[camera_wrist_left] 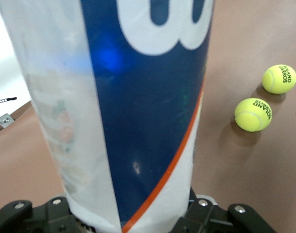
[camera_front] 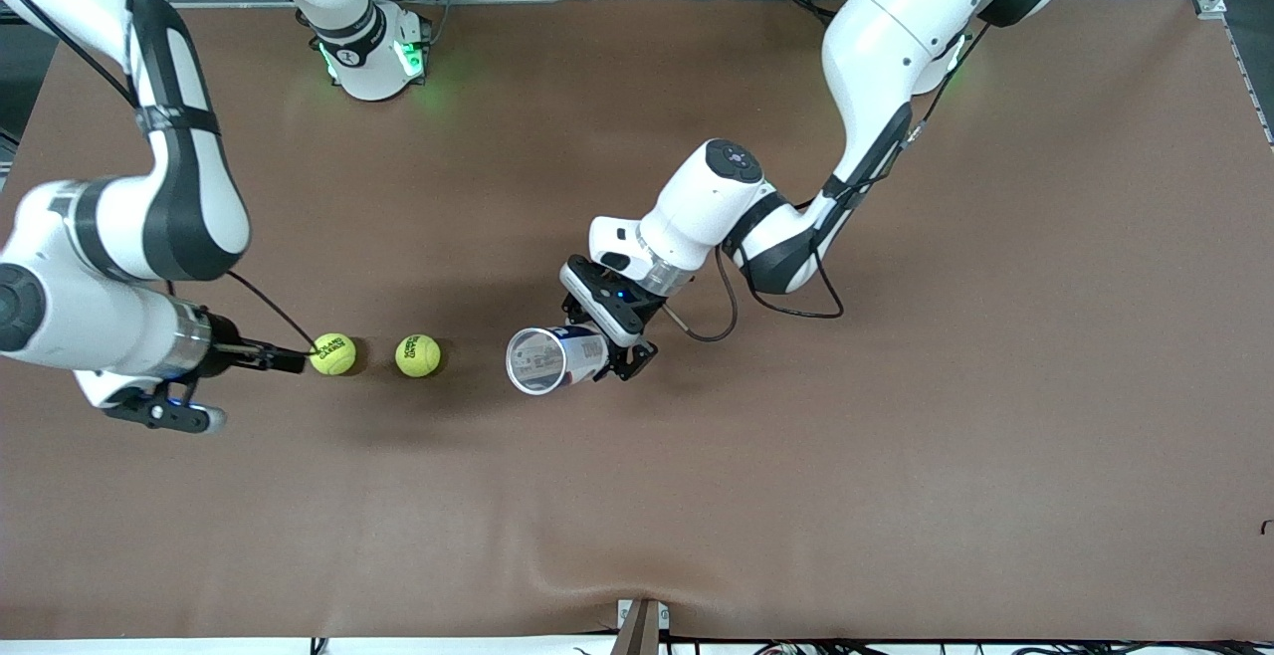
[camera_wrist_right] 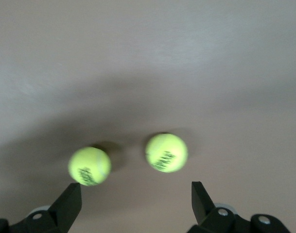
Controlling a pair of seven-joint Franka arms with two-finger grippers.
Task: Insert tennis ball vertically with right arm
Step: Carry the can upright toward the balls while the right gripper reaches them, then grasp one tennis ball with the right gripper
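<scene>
A: Broadly, how far along is it?

B: Early, by the look of things. On the brown worktop [camera_front: 896,456] both tennis balls lie loose, so nothing has been inserted. Picking one up and dropping it in is all left to do.

A: Start with the big pieces.

B: The left arm [camera_front: 866,68] reaches in from its base, and the left gripper [camera_front: 607,348] has its fingers [camera_wrist_left: 21,213] clamped on the closed end of a tennis ball can [camera_front: 549,359]. The can is clear plastic with a blue and white label, held off the worktop near the middle and tilted, its open mouth turned up toward the front camera.

A: Anything in it?

B: It looks empty; the mouth shows only the inside wall and the label.

A: And the right arm?

B: The right arm [camera_front: 149,217] comes in from its end of the worktop. The right gripper [camera_wrist_right: 135,196] has its fingers [camera_wrist_right: 70,204] spread wide and holds nothing; it is raised, just beside the balls.

A: The balls themselves?

B: The first tennis ball [camera_front: 332,353] lies closest to those open fingers. The second tennis ball [camera_front: 418,355] rests just beside it, between the first and the can.
</scene>
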